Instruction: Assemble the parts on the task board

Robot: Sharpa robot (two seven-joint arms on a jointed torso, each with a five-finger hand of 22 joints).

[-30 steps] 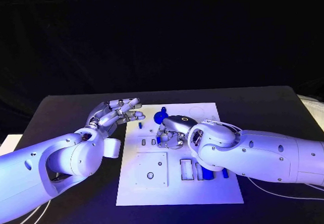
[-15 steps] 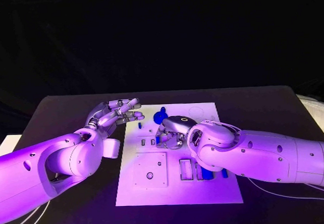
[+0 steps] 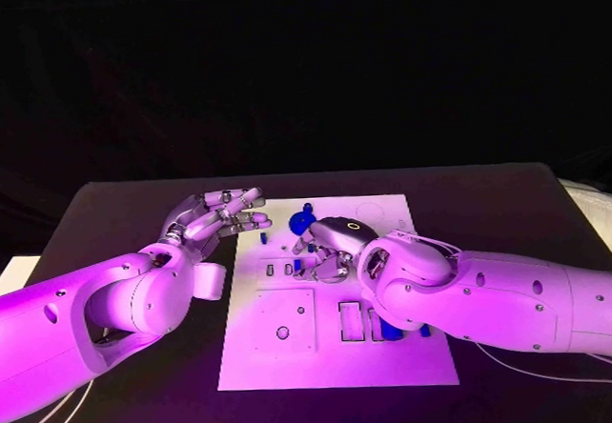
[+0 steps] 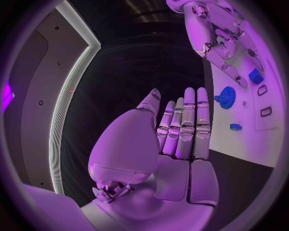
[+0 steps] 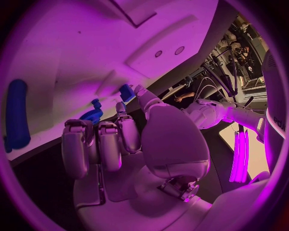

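The right robot hand (image 3: pixel 330 248) has stayed about in place over the task board (image 3: pixel 397 359), near the middle of the frame. I cannot tell if it holds a part. The left robot hand (image 3: pixel 221 214) stays open, holding nothing, at the board's upper left edge. A blue gear (image 3: pixel 303 218) lies near the board's top. Blue parts (image 3: pixel 389 326) sit in slots lower down. The job looks far from done.

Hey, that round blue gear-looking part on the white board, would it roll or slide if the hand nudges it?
The round blue part lies flat on the task board, so it probably slides, not rolls. It looks like small, stiff plastic, likely light. The board's smooth face may let it skid.
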